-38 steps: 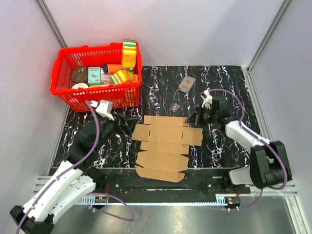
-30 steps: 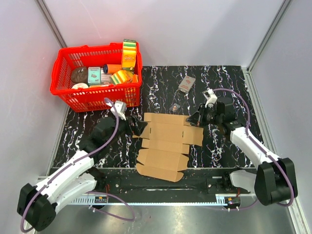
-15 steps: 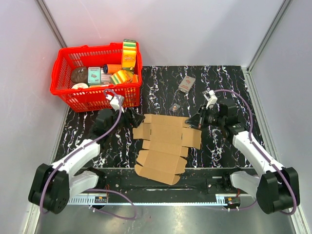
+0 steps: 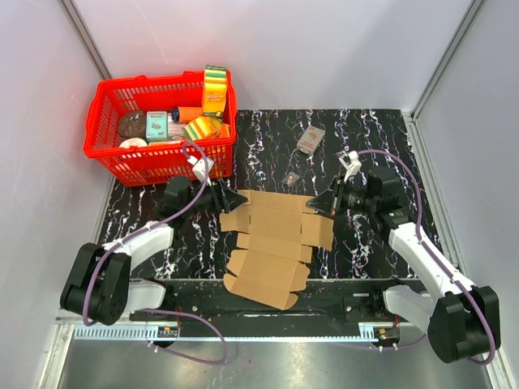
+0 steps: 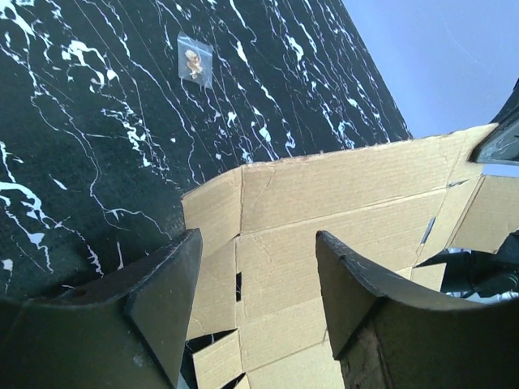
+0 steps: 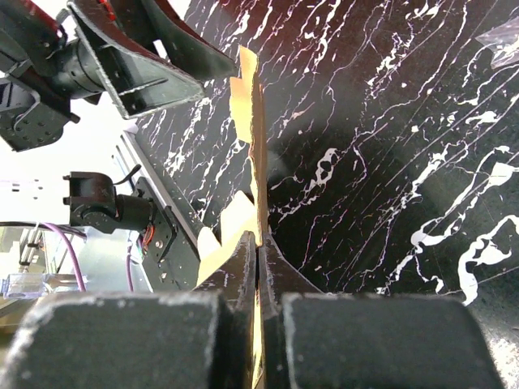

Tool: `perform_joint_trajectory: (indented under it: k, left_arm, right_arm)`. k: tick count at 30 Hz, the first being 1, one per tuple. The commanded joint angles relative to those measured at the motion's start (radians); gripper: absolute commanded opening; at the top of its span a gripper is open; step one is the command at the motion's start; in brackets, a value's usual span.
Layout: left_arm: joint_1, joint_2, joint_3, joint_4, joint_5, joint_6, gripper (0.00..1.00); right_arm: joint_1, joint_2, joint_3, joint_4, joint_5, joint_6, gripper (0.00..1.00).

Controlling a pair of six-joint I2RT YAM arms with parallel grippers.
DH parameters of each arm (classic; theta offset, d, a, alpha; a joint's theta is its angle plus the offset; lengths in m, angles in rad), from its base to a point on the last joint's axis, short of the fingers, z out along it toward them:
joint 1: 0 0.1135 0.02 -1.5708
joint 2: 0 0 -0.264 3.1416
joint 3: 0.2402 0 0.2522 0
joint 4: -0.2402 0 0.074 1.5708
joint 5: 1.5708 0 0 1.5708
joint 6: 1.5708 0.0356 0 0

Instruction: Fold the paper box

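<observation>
The paper box [image 4: 274,243] is a flat brown die-cut sheet with flaps, lying on the black marbled table [image 4: 268,138]. My right gripper [image 4: 331,203] is shut on the sheet's right edge and lifts that side; in the right wrist view the cardboard [image 6: 253,146] runs edge-on between the closed fingers [image 6: 243,259]. My left gripper [image 4: 229,197] is open at the sheet's far left corner. In the left wrist view the sheet [image 5: 340,211] lies between and beyond the spread fingers [image 5: 162,284], not gripped.
A red basket [image 4: 130,166] full of groceries stands at the back left. A small grey-and-red packet [image 4: 310,139] and a tiny clear bag [image 4: 292,176] lie behind the sheet; the bag also shows in the left wrist view [image 5: 195,61]. A metal rail [image 4: 276,304] runs along the table's near edge.
My left arm has swung in toward the sheet's far left corner. My right gripper has taken the right edge and raised it, pulling the sheet slightly askew.
</observation>
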Motion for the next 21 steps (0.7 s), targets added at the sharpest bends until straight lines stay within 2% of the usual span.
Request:
perform_joint_trajectory:
  k: [1, 11, 17, 21]
  left_arm:
    - [0.008, 0.035, 0.038, 0.094, 0.067, -0.011, 0.63]
    - [0.018, 0.031, 0.021, 0.091, 0.011, 0.017, 0.63]
    - [0.035, 0.005, 0.012, 0.074, -0.053, 0.048, 0.67]
    - [0.042, 0.035, -0.001, 0.135, -0.021, 0.028, 0.68]
  right_arm:
    - [0.001, -0.031, -0.002, 0.063, -0.050, 0.013, 0.02]
    - [0.001, -0.033, -0.006, 0.078, -0.078, 0.027, 0.02]
    - [0.001, -0.031, -0.007, 0.084, -0.091, 0.033, 0.02]
    - [0.001, -0.030, -0.007, 0.092, -0.101, 0.036, 0.02]
